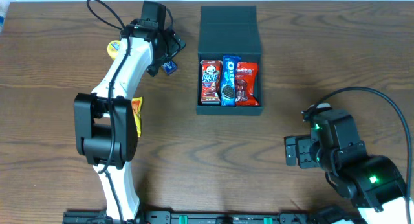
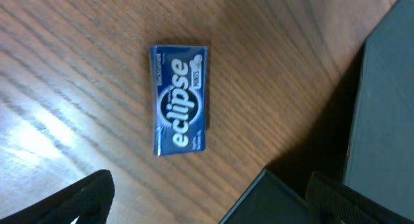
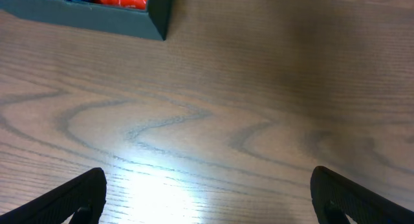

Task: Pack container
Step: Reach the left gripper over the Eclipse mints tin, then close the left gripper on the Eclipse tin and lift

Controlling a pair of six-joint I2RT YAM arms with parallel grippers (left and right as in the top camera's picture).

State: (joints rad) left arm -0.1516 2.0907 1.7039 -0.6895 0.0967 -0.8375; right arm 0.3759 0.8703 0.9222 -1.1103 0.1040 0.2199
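Left gripper (image 2: 217,199) hangs spread, empty, over a blue Eclipse pack (image 2: 180,99) lying flat on the surface (image 1: 52,133), just left of the container (image 1: 229,110). The container sits top centre, lid open, holding a red packet (image 1: 210,81), an Oreo pack (image 1: 228,80) and a second red packet (image 1: 246,83). Right gripper (image 3: 207,201), lower right, is spread wide and empty.

I'm seeing the table (image 3: 213,120) showing smooth brown wood grain that is catching a soft sheen under the light. The container (image 1: 229,30) is looking matt and rigid, like card. The mint pack (image 2: 180,99) is shining glossy, and the snack packets (image 1: 228,81) are glinting like plastic wrap. The left arm (image 1: 123,68) is looking like smooth white plastic.
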